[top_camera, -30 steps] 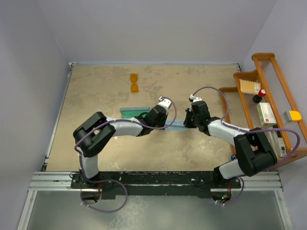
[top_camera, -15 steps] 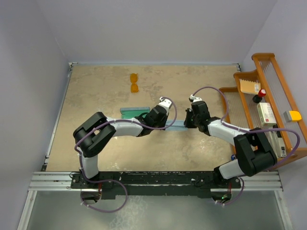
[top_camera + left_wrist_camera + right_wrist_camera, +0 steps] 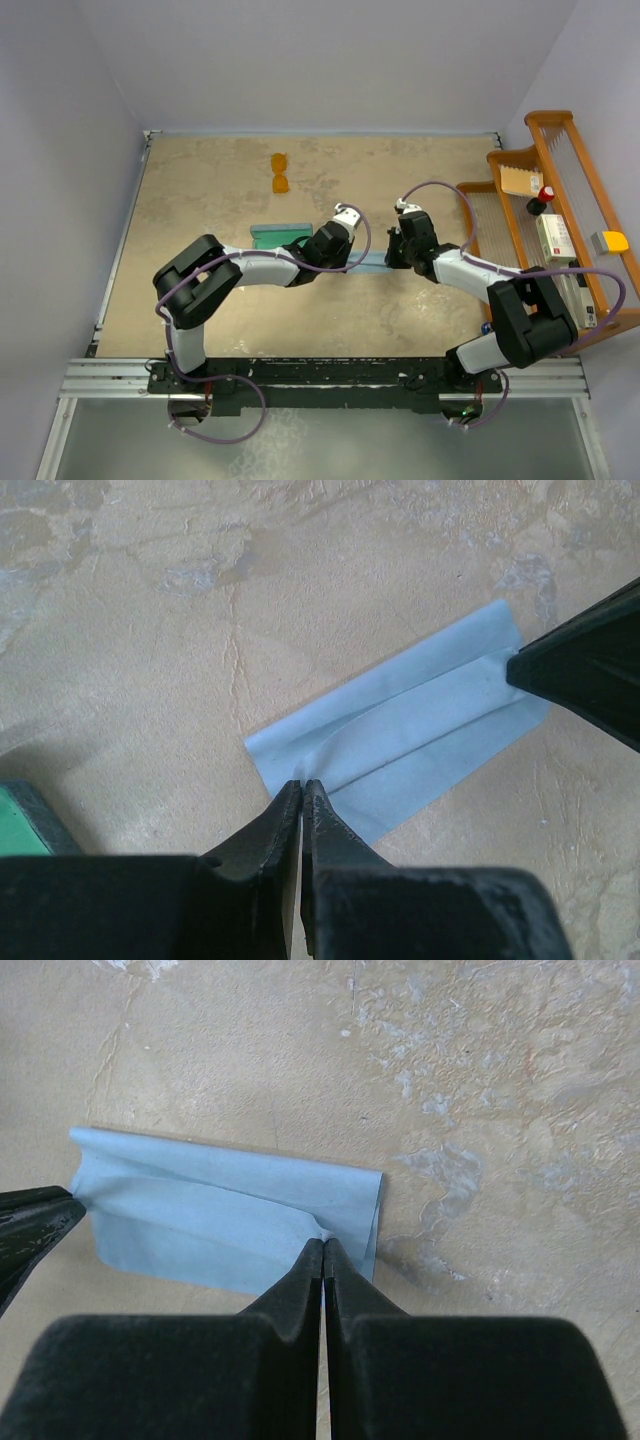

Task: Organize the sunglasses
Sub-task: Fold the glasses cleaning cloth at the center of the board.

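The orange-lensed sunglasses (image 3: 281,173) lie alone at the back of the table, far from both arms. Near the table's middle a folded light blue cloth (image 3: 372,262) lies flat. My left gripper (image 3: 302,783) is shut, pinching a ridge at the cloth's (image 3: 420,730) left end. At the cloth's (image 3: 200,1220) right end my right gripper (image 3: 323,1242) is shut on another pinched ridge. Each wrist view shows the other gripper's dark fingers (image 3: 590,660) at the far end of the cloth.
A grey-blue case with green lining (image 3: 278,235) lies open just left of the left gripper; its corner (image 3: 20,820) shows in the left wrist view. A wooden rack (image 3: 545,215) with small items stands along the right edge.
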Tool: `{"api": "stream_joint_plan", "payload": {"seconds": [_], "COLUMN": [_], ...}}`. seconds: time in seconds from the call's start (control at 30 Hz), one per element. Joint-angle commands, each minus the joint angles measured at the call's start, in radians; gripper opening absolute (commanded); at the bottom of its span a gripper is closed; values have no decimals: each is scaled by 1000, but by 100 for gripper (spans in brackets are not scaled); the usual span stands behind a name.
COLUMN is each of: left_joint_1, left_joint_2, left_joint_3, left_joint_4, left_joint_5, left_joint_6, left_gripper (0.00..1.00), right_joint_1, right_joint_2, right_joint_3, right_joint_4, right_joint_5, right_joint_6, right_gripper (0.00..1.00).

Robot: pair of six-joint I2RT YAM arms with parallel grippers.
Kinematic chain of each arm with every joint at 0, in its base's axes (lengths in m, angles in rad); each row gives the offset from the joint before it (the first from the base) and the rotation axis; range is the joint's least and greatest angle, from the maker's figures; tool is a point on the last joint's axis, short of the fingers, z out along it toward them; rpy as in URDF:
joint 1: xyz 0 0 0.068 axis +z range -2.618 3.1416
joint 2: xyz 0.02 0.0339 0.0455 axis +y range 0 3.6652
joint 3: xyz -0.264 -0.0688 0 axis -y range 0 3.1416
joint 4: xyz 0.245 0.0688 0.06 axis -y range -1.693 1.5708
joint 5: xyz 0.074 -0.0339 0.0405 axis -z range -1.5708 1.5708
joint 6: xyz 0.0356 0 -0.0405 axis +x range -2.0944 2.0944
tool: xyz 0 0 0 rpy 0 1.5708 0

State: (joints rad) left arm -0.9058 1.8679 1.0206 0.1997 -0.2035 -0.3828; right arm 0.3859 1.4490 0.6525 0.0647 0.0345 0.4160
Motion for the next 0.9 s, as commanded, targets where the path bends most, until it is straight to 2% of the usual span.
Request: {"api": "stream_joint_plan", "payload": {"seconds": [0.0,0.87], "left_joint_1": [-6,-19], "left_joint_2": [-33,-60], "left_joint_3": [-6,-16], "left_joint_4": [52,75], "left_joint_5": [5,26], "left_joint_6": [-12,-25], "left_gripper": [0,0], "right_joint_1": [4,4], "right_joint_2": [-15,-3], "right_joint_3": [49,76], "right_joint_4": [-13,-37], "right_joint_5": [13,38], "right_joint_6": [1,-6], "right_gripper": [0,0]}}
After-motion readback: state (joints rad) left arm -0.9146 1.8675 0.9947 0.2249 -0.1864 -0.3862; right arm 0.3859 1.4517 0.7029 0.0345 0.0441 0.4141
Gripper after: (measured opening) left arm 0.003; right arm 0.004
